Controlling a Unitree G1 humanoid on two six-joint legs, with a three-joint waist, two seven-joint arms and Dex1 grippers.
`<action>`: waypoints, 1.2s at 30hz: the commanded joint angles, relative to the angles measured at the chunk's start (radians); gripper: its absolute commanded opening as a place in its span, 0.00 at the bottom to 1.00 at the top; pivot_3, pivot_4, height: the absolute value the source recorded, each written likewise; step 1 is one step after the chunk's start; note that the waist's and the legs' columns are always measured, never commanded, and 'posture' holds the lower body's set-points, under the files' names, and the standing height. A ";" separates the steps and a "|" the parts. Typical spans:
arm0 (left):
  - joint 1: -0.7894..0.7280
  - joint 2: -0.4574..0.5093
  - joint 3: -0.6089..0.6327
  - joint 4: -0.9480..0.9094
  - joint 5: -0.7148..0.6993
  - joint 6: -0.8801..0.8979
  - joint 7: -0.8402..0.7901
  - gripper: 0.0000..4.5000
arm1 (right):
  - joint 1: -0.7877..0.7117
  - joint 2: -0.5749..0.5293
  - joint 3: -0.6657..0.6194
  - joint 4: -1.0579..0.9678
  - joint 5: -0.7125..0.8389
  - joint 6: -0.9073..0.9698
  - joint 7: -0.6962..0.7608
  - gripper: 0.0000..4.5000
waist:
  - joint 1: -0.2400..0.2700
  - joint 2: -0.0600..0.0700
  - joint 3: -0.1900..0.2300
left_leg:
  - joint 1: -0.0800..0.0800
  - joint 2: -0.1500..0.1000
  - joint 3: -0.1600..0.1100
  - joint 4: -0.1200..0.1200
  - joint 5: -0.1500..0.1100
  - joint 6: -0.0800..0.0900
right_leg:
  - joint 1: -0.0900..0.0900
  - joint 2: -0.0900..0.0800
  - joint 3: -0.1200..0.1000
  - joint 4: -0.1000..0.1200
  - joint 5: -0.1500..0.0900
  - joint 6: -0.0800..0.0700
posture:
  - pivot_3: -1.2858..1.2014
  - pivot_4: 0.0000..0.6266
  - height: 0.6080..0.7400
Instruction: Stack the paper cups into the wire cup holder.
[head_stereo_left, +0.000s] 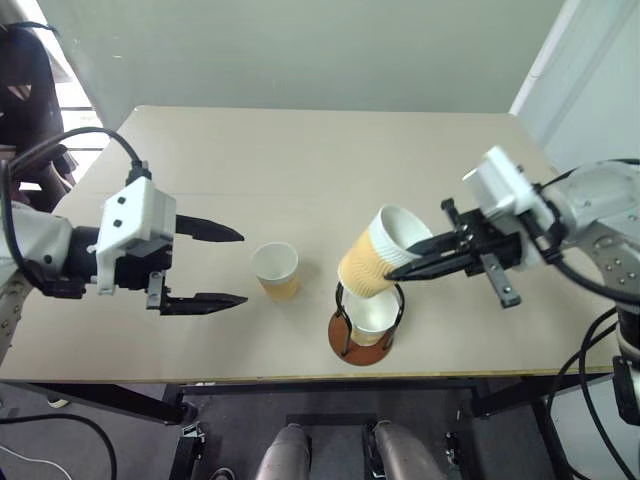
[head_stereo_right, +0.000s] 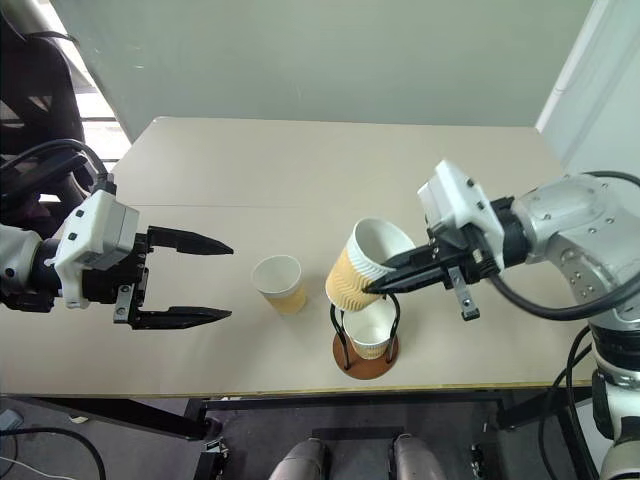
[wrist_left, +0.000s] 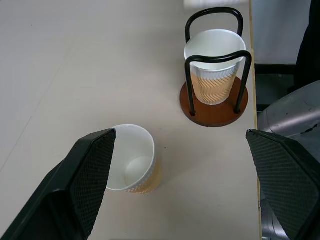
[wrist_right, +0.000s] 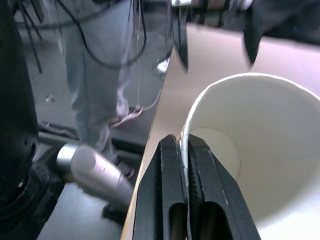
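The wire cup holder (head_stereo_left: 362, 356) stands near the table's front edge with one paper cup (head_stereo_left: 372, 318) seated upright inside its black loops. My right gripper (head_stereo_left: 402, 268) is shut on the rim of a second paper cup (head_stereo_left: 380, 252). It holds that cup tilted just above the holder, its mouth facing up and to the right. The right wrist view shows the two fingers (wrist_right: 172, 165) pinching that cup's wall (wrist_right: 260, 150). A third paper cup (head_stereo_left: 276, 270) stands upright on the table left of the holder. My left gripper (head_stereo_left: 236, 268) hangs open to its left, clear of it.
The beige table (head_stereo_left: 300, 160) stretches away behind the cups. Its front edge (head_stereo_left: 300, 380) runs close below the holder. A dark chair (head_stereo_left: 25, 90) stands at the far left. In the right wrist view a person's legs (wrist_right: 95, 70) and cables are on the floor beside the table.
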 joint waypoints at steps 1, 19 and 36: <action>-0.002 0.014 0.031 -0.010 0.000 -0.006 -0.003 1.00 | 0.003 -0.017 0.011 -0.031 -0.021 -0.034 0.002 0.00 | 0.000 0.000 0.000 | -0.001 0.000 0.000 0.000 0.000 0.000 | -0.001 0.000 0.000 0.000 0.000 0.000 | 0.52 0.24 1.00; 0.080 0.021 0.129 -0.063 -0.009 0.028 0.010 1.00 | 0.072 -0.024 0.106 -0.004 -0.118 -0.138 0.053 0.00 | 0.001 0.000 0.000 | -0.002 0.001 0.000 0.000 -0.002 0.001 | -0.001 0.000 -0.001 -0.001 0.000 0.000 | 0.52 0.24 1.00; 0.078 0.019 0.130 -0.067 -0.009 0.030 0.012 1.00 | 0.091 -0.024 0.143 -0.003 -0.197 -0.198 0.062 0.19 | 0.001 0.000 0.000 | -0.002 0.001 0.000 0.000 -0.002 0.001 | -0.001 0.000 -0.001 -0.001 0.000 0.000 | 0.52 0.24 1.00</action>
